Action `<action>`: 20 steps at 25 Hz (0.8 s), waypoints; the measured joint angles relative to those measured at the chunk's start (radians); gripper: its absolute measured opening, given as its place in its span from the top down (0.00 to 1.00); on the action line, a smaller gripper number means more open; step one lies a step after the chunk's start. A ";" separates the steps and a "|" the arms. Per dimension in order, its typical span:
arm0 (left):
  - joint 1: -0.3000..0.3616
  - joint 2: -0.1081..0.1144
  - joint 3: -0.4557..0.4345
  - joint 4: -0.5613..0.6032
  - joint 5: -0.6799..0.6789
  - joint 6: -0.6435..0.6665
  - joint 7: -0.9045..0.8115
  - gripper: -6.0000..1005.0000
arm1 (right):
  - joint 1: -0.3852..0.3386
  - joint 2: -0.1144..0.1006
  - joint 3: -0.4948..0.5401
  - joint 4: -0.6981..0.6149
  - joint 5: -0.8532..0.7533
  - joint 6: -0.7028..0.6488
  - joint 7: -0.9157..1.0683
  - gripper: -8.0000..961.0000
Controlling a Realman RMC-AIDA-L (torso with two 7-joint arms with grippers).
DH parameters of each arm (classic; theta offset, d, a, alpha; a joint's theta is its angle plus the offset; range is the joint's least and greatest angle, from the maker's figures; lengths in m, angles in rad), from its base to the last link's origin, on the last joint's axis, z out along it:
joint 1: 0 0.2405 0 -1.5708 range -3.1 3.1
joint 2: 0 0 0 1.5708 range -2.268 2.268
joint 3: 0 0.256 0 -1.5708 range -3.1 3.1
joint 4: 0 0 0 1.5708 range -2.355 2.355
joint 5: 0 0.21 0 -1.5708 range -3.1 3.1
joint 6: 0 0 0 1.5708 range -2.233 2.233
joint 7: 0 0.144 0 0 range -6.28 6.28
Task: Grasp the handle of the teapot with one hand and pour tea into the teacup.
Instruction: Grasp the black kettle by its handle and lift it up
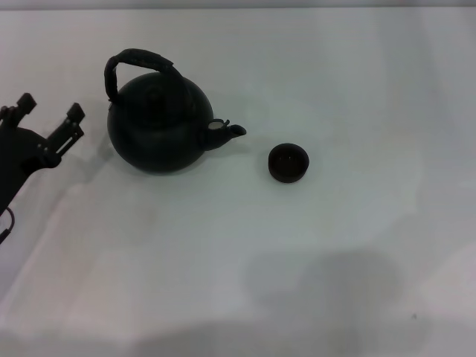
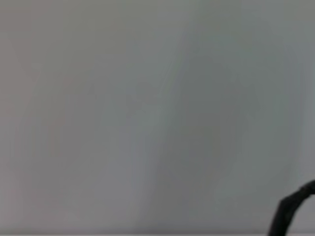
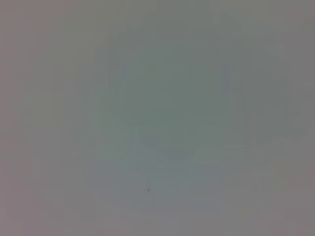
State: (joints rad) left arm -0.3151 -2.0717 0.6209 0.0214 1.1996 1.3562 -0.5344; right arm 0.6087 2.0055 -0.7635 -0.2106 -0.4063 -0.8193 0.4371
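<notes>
Approach step here: the left gripper (image 1: 50,114), fingers spread and empty, hangs just left of the big round matte-black teapot (image 1: 156,130) on the white desk (image 1: 223,253), needing to reach its arched wrapped handle (image 1: 140,59) before tipping toward the tiny dark teacup (image 1: 288,163).

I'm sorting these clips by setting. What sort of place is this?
Probably a lab-style test bench rather than a kitchen: a plain white table holds only a black teapot and a small teacup, and the left gripper, open, hangs beside the pot.
</notes>
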 joint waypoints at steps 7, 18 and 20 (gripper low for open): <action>-0.034 0.000 0.063 0.014 0.001 -0.006 -0.012 0.12 | 0.003 -0.001 0.001 0.000 0.004 0.000 -0.009 0.12; -0.098 -0.002 0.062 0.027 0.001 -0.054 -0.006 0.12 | 0.002 0.000 0.001 0.000 0.005 -0.001 -0.009 0.12; -0.114 -0.003 0.064 0.032 0.001 -0.083 -0.005 0.13 | 0.001 0.001 0.001 0.001 0.005 -0.001 -0.009 0.12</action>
State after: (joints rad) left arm -0.4288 -2.0745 0.6846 0.0533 1.2010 1.2734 -0.5394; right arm 0.6099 2.0062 -0.7623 -0.2101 -0.4018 -0.8199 0.4279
